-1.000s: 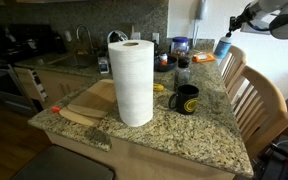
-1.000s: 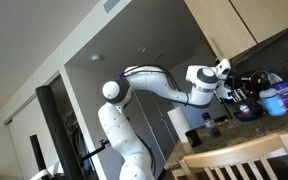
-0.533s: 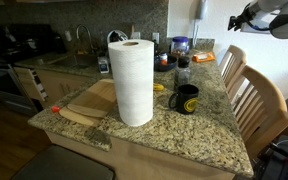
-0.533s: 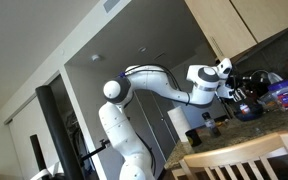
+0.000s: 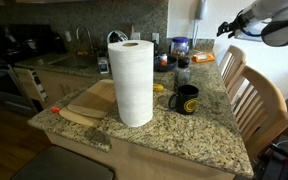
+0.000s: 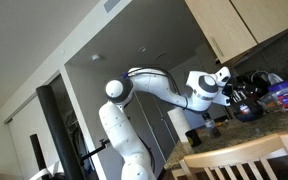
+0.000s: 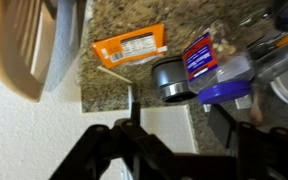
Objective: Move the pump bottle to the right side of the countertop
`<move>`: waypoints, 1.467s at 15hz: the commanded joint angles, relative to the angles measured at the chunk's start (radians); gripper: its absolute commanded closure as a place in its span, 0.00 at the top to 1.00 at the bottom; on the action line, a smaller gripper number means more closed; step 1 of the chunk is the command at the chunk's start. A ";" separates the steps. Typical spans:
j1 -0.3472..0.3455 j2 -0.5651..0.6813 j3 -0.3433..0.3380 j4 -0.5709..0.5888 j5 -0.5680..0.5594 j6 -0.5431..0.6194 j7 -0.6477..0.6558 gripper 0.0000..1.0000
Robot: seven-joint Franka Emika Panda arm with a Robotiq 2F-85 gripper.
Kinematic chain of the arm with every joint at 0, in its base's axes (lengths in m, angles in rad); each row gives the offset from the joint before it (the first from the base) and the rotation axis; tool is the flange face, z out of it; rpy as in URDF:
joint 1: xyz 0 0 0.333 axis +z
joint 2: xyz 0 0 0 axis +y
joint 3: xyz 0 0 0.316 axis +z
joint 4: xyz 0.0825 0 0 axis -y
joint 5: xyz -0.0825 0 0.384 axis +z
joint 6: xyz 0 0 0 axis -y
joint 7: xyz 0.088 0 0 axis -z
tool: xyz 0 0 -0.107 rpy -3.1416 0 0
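The pump bottle is out of view now. My gripper (image 5: 227,28) hangs in the air above the far right end of the speckled granite countertop (image 5: 189,135), by the white wall. In the wrist view the gripper (image 7: 176,116) is open, its dark fingers (image 7: 223,122) spread apart with only white surface and the countertop (image 7: 114,22) edge between them. It also shows high up in an exterior view, the gripper (image 6: 230,88) at the end of the white arm.
A paper-towel roll (image 5: 135,82), wooden cutting board (image 5: 89,100), black mug (image 5: 187,98) and dark brown bottle (image 5: 182,72) stand on the counter. Under the gripper lie an orange packet (image 7: 130,47), a metal cup (image 7: 169,78) and a blue-lidded jar (image 7: 222,75). Wooden chairs (image 5: 256,95) line the right side.
A second ago a light-blue bottle hung in the shut jaws; it vanished from view as the jaws opened. The gripper has shifted slightly left since.
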 commanded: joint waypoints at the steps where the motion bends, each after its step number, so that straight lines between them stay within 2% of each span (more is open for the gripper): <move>1: 0.158 -0.016 -0.002 -0.099 0.173 0.060 -0.155 0.99; 4: 0.352 -0.022 -0.015 -0.150 0.323 0.047 -0.263 1.00; 5: 0.404 -0.030 0.002 -0.165 0.425 0.025 -0.350 1.00; 6: 0.330 0.001 0.010 -0.110 0.317 0.027 -0.234 1.00; 8: 0.405 0.000 0.012 -0.131 0.402 0.027 -0.304 1.00; 13: 0.418 -0.027 0.015 -0.109 0.399 -0.009 -0.315 1.00; 14: 0.477 -0.027 -0.002 -0.110 0.447 -0.017 -0.349 1.00; 15: 0.505 -0.025 -0.010 -0.105 0.468 -0.028 -0.368 1.00; 16: 0.540 -0.023 0.022 -0.111 0.581 -0.050 -0.458 1.00; 17: 0.680 -0.019 -0.055 -0.106 0.665 -0.083 -0.516 1.00; 20: 0.867 -0.070 -0.135 -0.050 0.931 -0.301 -0.732 1.00; 21: 0.731 -0.024 -0.021 -0.079 0.852 -0.170 -0.638 1.00; 22: 0.772 -0.038 -0.034 -0.059 0.904 -0.231 -0.680 1.00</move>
